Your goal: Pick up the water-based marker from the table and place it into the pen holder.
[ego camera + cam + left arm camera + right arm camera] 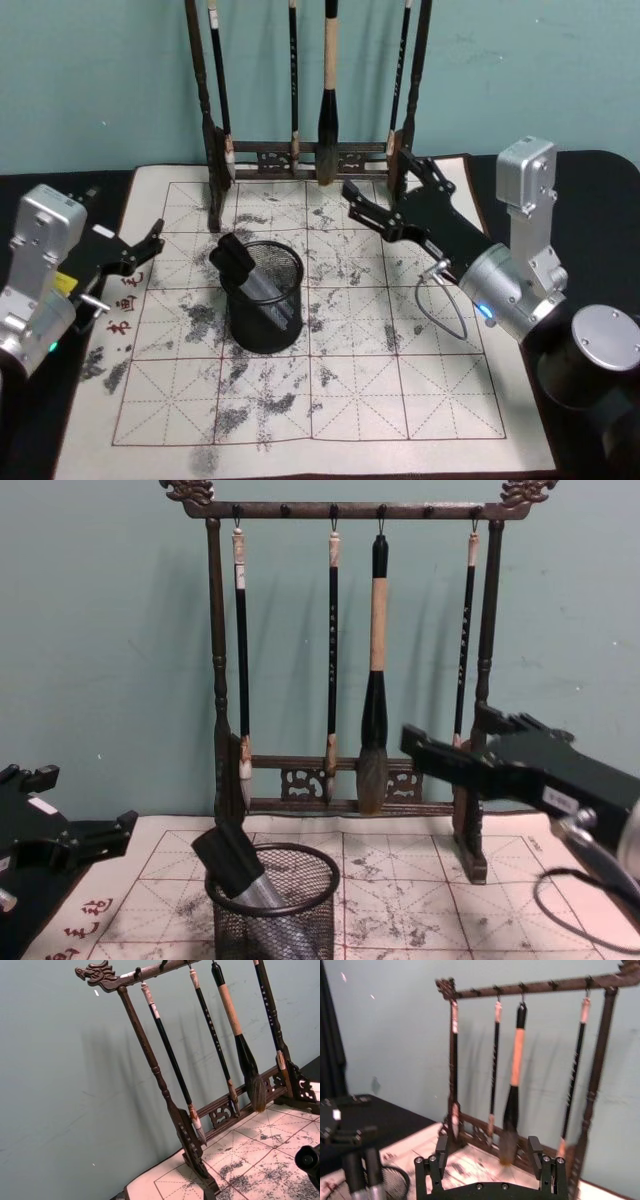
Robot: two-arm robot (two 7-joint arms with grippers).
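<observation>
Both of my pincers hang spread wide and empty, right gripper (378,205) above the mat behind the pen holder (264,296), left gripper (146,252) beside it; the marker (243,271) leans inside, so I judge only withdrawal remains.

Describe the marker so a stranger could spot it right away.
Find the white gridded mat before the wooden brush rack. On it stands a black mesh pen holder. The marker leans inside, black cap jutting over the rim, unlike the hanging brushes.
</observation>
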